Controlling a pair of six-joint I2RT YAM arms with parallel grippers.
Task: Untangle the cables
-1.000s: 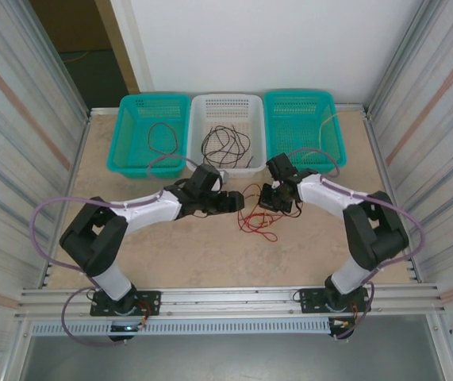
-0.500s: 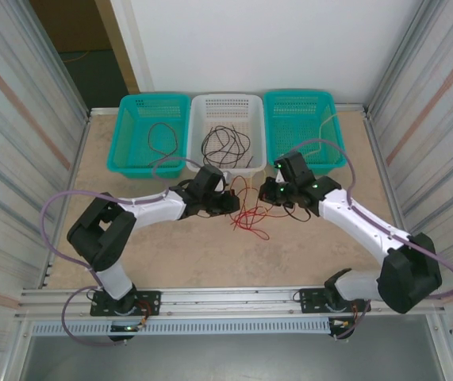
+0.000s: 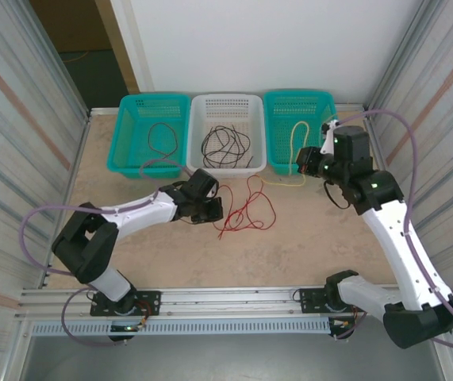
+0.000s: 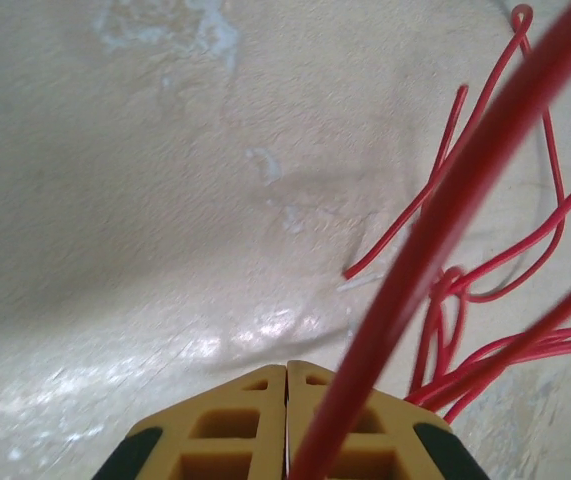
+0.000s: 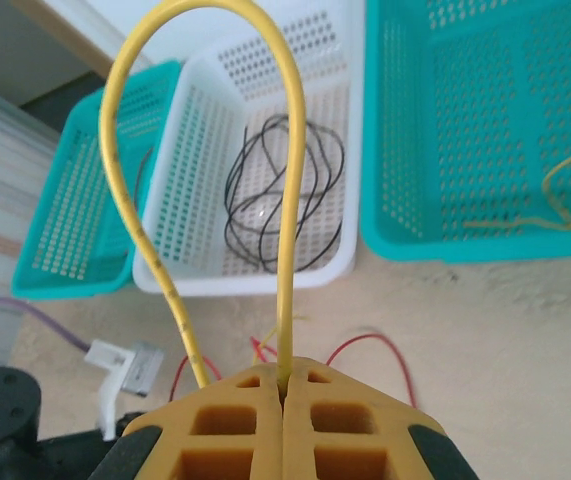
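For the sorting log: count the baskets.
3, side by side at the back: left teal basket, white basket in the middle, right teal basket. None seems hidden.

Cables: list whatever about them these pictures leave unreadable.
- Left wrist view: the nearest red cable is blurred and leaves by the bottom edge across the shut left gripper; pinched or merely draped, unclear.
- Right wrist view: the yellow cable, pinched by the right gripper, has both ends hidden behind it.
- Top view: black cables in the white basket overlap, too thin to count.
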